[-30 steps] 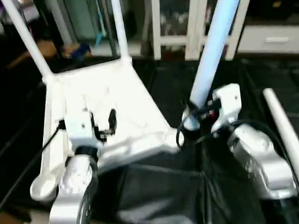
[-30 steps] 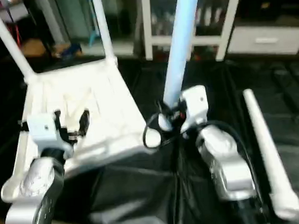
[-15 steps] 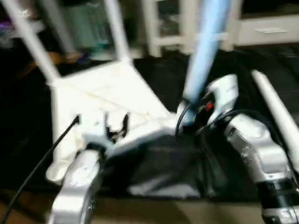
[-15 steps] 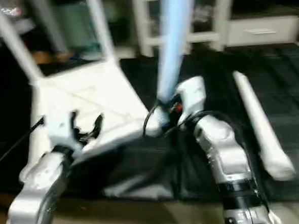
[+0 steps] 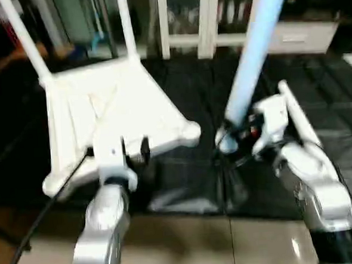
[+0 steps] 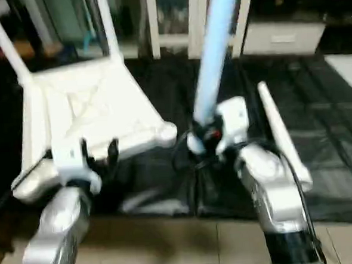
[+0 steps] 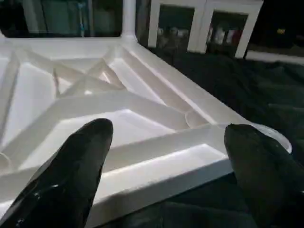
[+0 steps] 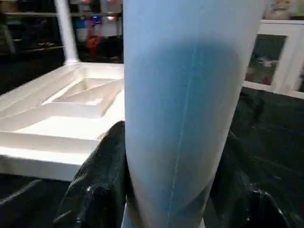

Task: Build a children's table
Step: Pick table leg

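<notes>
The tabletop (image 5: 112, 121) lies upside down on a black mat (image 5: 317, 87) on a raised table, ribbed underside up, with two legs (image 5: 24, 42) already standing in its far corner sockets and the near sockets (image 5: 191, 131) empty. The right end effector (image 5: 236, 141) is clenched on the thick end of a third leg (image 5: 252, 55), holding it nearly upright just beside the near right socket; a fourth leg (image 6: 281, 140) lies on the mat beyond that arm. The left end effector (image 5: 129, 151) is released, fingers (image 7: 83, 156) spread wide above the near rim, gripping nothing. The leg looks like hollow plastic: light, stiff, smooth enough to twist in the grip, and top-heavy when held at its base, so the hold low near the plug end suits seating it. The tabletop seems light and likely to skate on the mat, so the free hand would best press or clamp the rim by the socket. Against a second ago the whole view has swung down, showing more bare floor, while the right grip and the left's spread look unchanged.
</notes>
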Robot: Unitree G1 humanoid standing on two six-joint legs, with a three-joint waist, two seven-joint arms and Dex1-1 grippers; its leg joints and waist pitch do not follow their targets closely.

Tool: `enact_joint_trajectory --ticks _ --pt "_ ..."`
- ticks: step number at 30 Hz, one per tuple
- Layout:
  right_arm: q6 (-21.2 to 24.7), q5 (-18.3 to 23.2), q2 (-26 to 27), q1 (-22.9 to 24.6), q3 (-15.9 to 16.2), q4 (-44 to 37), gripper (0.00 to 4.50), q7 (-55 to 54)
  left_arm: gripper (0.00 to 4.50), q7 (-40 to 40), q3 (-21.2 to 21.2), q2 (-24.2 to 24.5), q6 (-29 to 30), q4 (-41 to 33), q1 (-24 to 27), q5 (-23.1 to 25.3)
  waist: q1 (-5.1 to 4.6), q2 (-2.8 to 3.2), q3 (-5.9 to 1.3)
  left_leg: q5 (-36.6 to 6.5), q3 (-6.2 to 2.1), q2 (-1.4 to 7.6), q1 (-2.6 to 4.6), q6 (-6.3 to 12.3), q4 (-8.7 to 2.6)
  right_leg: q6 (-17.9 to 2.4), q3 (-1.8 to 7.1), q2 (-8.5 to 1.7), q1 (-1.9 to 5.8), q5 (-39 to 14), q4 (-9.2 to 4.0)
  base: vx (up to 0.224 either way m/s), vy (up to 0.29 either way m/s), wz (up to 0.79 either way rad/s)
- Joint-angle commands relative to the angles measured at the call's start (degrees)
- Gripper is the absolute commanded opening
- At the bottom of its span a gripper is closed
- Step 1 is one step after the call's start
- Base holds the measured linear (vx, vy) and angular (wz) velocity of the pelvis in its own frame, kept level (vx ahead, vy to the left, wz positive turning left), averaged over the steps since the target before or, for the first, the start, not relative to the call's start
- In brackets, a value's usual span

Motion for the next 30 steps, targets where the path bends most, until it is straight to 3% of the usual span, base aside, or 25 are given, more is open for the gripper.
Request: enact_joint_trajectory --ticks 1,5,7,8,9,10,11,12,13,14,15,16,17,18,19,20,21,22,23,24,25,26,27,28,30 --pt "0.7 0.5 -0.3 0.8 -0.1 -1.9 1.84 0.1 4.21 0.1 0.5 0.4 0.2 -2.5 0.1 0.1 0.38 -1.19 -2.93 -26.6 -3.73 6.63 1.47 -6.42 -7.28 -5.0 3.02 -4.36 1.01 -27.4 -5.82 0.0 0.0 0.0" --pt "0.8 0.4 0.2 2.2 0.5 -2.9 1.84 0.2 4.21 -0.3 0.4 2.6 0.4 -4.7 0.6 1.8 0.89 -1.65 -2.53 -29.7 -3.23 6.52 2.02 -8.09 -7.63 -3.8 2.96 -4.77 0.61 -32.4 -6.46 0.0 0.0 0.0" --pt "1.4 0.5 1.4 3.2 1.4 -4.2 1.84 -0.6 4.21 -0.3 1.3 2.4 -0.2 -5.9 1.5 1.6 0.8 -0.87 -2.07 -34.6 -3.11 6.44 2.02 -10.03 -8.66 -2.9 2.43 -3.92 0.64 -33.3 -6.39 0.0 0.0 0.0" --pt "1.8 0.9 1.7 3.5 1.2 -4.8 1.84 -1.1 4.21 0.1 1.2 2.1 0.3 -6.0 1.3 1.7 0.88 -0.14 -2.07 -38.7 -3.07 6.48 1.59 -11.53 -10.36 -2.9 1.62 -2.86 1.64 -30.6 -5.12 0.0 0.0 0.0" --pt "1.8 0.9 1.7 3.5 1.2 -4.8 1.84 -1.1 4.21 0.1 1.2 2.1 0.3 -6.0 1.3 1.7 1.08 -0.39 -1.93 -40.7 -2.51 6.61 0.9 -12.0 -11.94 -3.0 1.14 -1.84 2.33 -28.4 -3.94 -0.076 0.05 0.0" --pt "1.9 1.6 2.0 4.0 0.7 -5.5 1.84 -1.5 4.21 0.3 0.7 1.6 0.7 -6.0 0.9 1.8 2.84 0.09 -2.53 -42.6 -0.33 6.84 -0.4 -13.23 -15.77 -4.1 0.39 0.29 4.78 -18.6 2.56 -0.115 0.003 0.25" --pt "1.8 1.6 2.0 4.0 0.7 -5.5 1.84 -1.5 4.21 0.3 0.7 1.6 0.7 -6.0 0.9 1.8 5.22 -0.99 -3.06 -35.8 2.87 6.5 -0.5 -12.85 -17.03 -3.5 2.09 0.7 4.37 -14.0 4.02 -0.115 0.003 0.25" --pt "2.0 1.8 1.7 4.6 -0.2 -5.2 1.84 -1.8 4.21 0.5 -0.5 1.2 0.0 -5.3 0.4 2.4 4.73 -3.05 -3.46 -28.0 3.96 5.71 2.62 -11.52 -13.37 -2.3 4.16 -1.12 0.85 -22.7 0.48 -0.043 -0.086 0.35" --pt "2.1 1.8 1.6 4.8 -0.4 -5.3 1.84 -2.0 4.21 0.6 -0.9 1.2 -0.1 -5.2 0.4 2.5 3.49 -3.12 -2.56 1.7 -2.75 2.3 4.54 -0.74 5.02 -4.4 10.14 -10.72 -2.66 -56.8 -11.74 0.0 0.0 0.0" --pt "2.3 1.9 1.6 4.7 -0.5 -5.4 1.84 -2.0 4.21 0.5 -1.1 1.2 0.0 -5.3 0.4 2.5 3.39 -2.83 -1.39 0.8 -3.8 2.03 3.67 -0.75 5.92 -6.2 9.45 -10.16 -0.92 -58.5 -11.23 0.0 0.0 0.0" --pt "2.8 2.4 1.5 4.6 -1.0 -5.8 1.84 -2.0 4.21 0.3 -1.6 1.3 0.4 -5.6 0.5 2.5 3.54 -1.92 -1.52 -4.1 -4.67 2.64 5.35 -2.0 5.77 -6.8 7.66 -9.37 -0.31 -57.0 -9.96 -0.02 0.096 -0.11" --pt "4.0 4.4 1.1 4.0 -2.1 -6.4 1.84 -0.8 4.21 -0.3 -3.1 1.1 0.6 -6.2 0.7 2.4 1.04 -0.7 -1.3 -44.0 -7.73 6.42 8.62 -7.97 -6.09 -3.7 1.03 1.74 -1.56 -31.5 -2.37 -0.08 0.073 0.09" --pt "3.7 4.3 1.2 4.0 -2.2 -5.9 1.84 -0.6 4.21 -0.4 -3.3 1.1 0.2 -5.9 1.1 2.4 1.04 -0.7 -1.3 -44.0 -7.73 6.42 8.62 -7.97 -6.09 -3.7 1.03 1.74 -1.56 -31.5 -2.37 -0.08 0.073 0.09" --pt "3.2 4.0 1.3 4.1 -2.1 -5.3 1.84 -0.5 4.21 -0.5 -3.4 1.1 -0.4 -5.5 1.7 2.5 0.89 0.62 -1.83 -53.5 -8.82 9.11 9.03 -5.89 -10.36 -3.9 1.6 1.21 0.21 -13.2 1.72 -0.086 0.036 0.06" --pt "2.9 3.1 0.9 4.2 -1.7 -4.7 1.84 -0.4 4.21 -0.6 -3.6 1.1 -0.6 -5.3 2.1 2.8 -0.11 0.49 -1.05 -54.3 -8.35 9.16 8.34 -3.18 -12.26 -3.6 1.19 1.04 1.37 -5.4 2.86 -0.038 0.058 -0.13" --pt "2.8 2.8 0.7 4.1 -1.6 -4.5 1.84 -0.3 4.21 -0.7 -3.7 1.2 -0.6 -5.3 2.2 3.1 -0.61 0.34 -0.63 -51.4 -8.01 7.94 8.39 -0.3 -12.35 -2.5 1.33 0.48 2.62 -5.6 1.72 -0.038 0.058 -0.13" --pt "3.2 2.7 0.7 3.9 -1.5 -4.9 1.84 -0.6 4.21 -1.0 -4.1 1.6 -0.4 -5.7 2.5 3.6 -0.81 -0.7 -0.94 -49.3 -6.99 7.16 8.91 0.7 -11.55 -2.3 1.84 -0.22 3.0 -8.6 -0.07 0.0 0.0 0.0" --pt "3.9 3.7 1.1 3.7 -2.0 -5.5 1.84 -1.1 4.21 -1.3 -4.3 1.4 0.0 -6.5 2.9 3.6 -0.52 -2.13 -1.17 -36.4 -2.74 3.28 7.71 0.5 -6.88 -4.0 4.57 -3.3 4.52 -35.3 -7.23 -0.005 -0.05 -0.05" --pt "3.9 3.7 1.1 3.7 -2.0 -5.5 1.84 -1.1 4.21 -1.3 -4.3 1.4 0.0 -6.5 2.9 3.6 -0.52 -2.13 -1.17 -36.4 -2.74 3.28 7.71 0.5 -6.88 -4.0 4.57 -3.3 4.52 -35.3 -7.23 -0.005 -0.05 -0.05" --pt "3.3 3.1 1.0 3.6 -1.4 -5.1 1.84 -1.4 4.21 -1.0 -4.0 0.7 -0.1 -6.5 3.4 3.1 0.23 -3.32 -1.66 -23.0 -1.36 2.59 6.13 1.96 -3.51 -3.2 6.29 -5.7 5.92 -53.5 -10.15 0.0 0.0 0.0" --pt "3.4 3.0 1.1 3.7 -1.4 -4.9 1.84 -1.6 4.21 -0.8 -4.1 0.7 -0.1 -6.3 3.4 3.2 0.87 -4.05 -2.38 -12.7 -1.06 2.94 4.43 3.79 -2.05 -4.1 7.56 -7.04 7.59 -55.8 -11.2 0.0 0.0 0.0" --pt "3.5 3.0 1.1 3.8 -1.4 -4.7 1.84 -1.7 4.21 -0.7 -4.3 0.9 -0.1 -6.1 3.3 3.2 1.52 -3.41 -2.43 -9.0 -1.31 3.57 3.81 4.39 -3.74 -6.1 7.04 -5.63 7.86 -49.7 -10.35 0.0 0.0 0.0" --pt "3.9 3.1 1.2 3.8 -1.4 -4.8 1.84 -1.9 4.21 -0.6 -4.2 0.7 0.0 -6.1 3.2 3.0 1.46 -2.95 -2.48 -9.2 -1.28 3.84 4.48 4.44 -5.12 -7.4 6.15 -3.94 7.11 -45.3 -9.61 0.056 0.012 0.07" --pt "4.1 3.1 1.3 3.7 -1.4 -4.9 1.84 -2.1 4.21 -0.4 -4.0 0.4 0.0 -6.2 3.1 2.6 0.07 -1.97 -2.54 -16.7 -2.21 5.45 7.6 4.49 -7.53 -11.6 3.6 -0.21 4.67 -29.9 -7.0 0.057 0.019 0.16" --pt "4.0 3.2 1.3 3.7 -1.3 -5.0 1.84 -1.9 4.21 -0.3 -3.7 0.3 -0.1 -6.1 3.1 2.5 -0.74 -0.83 -2.76 -23.7 -3.36 6.75 9.71 4.26 -8.69 -13.9 2.87 0.63 3.57 -20.9 -5.28 0.064 0.023 0.14"
